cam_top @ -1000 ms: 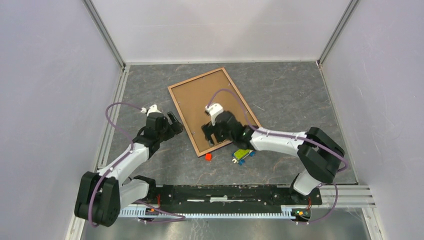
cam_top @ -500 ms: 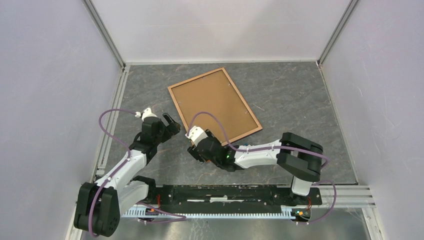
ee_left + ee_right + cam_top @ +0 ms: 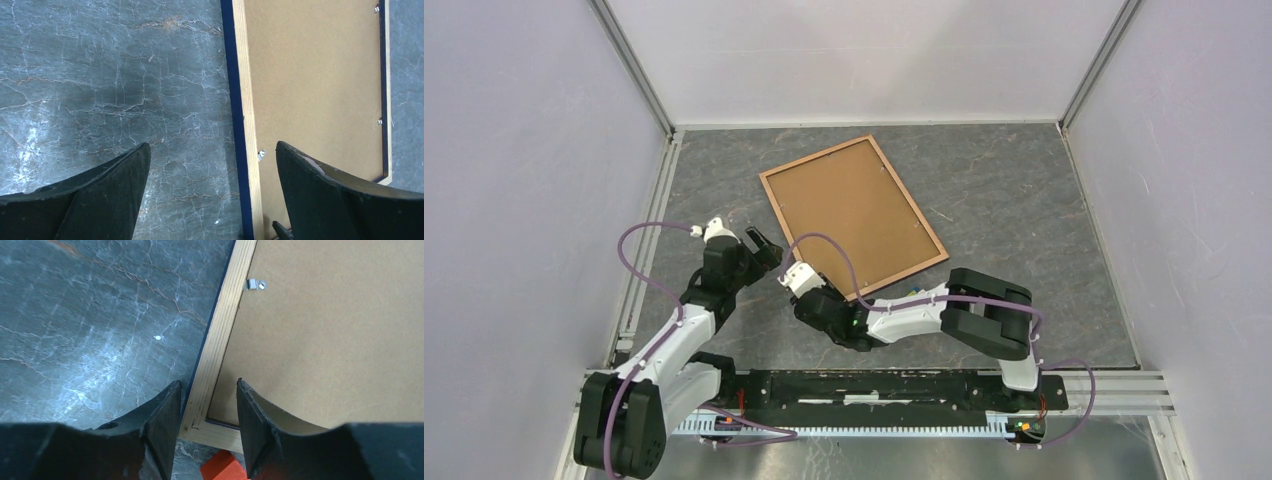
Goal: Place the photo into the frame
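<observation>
The frame [image 3: 225, 315] looks stiff, light and thin; its near-corner rail suits pinching. Right hand [image 3: 207, 405] straddles that rail, slightly parted; left hand [image 3: 212, 170] gapes wide.

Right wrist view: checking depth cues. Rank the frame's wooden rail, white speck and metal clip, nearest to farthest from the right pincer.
1. The frame's wooden rail, straddled by the right pincer.
2. The white speck, left, on the table.
3. The metal clip, upper right, at the rail's inner edge.

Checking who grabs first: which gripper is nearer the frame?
Right. The right gripper straddles the frame's rail near a corner; the left gripper hovers open beside its long edge.
</observation>
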Action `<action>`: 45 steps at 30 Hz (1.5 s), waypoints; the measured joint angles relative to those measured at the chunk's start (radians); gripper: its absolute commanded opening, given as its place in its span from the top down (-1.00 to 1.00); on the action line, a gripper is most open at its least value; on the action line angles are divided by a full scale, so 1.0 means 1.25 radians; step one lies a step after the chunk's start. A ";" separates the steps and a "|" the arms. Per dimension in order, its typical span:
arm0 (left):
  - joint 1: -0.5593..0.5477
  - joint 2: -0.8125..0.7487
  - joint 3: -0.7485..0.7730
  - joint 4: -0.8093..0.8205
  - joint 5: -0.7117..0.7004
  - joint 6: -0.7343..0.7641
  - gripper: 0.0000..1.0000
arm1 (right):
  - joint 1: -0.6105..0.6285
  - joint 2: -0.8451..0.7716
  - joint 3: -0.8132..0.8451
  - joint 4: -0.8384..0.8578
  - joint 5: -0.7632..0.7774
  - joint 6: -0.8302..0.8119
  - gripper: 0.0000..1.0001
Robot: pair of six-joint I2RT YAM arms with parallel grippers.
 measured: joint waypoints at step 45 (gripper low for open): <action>0.006 0.449 -0.103 0.703 0.334 -0.368 0.39 | -0.081 -0.158 -0.181 0.150 -0.102 -0.093 0.97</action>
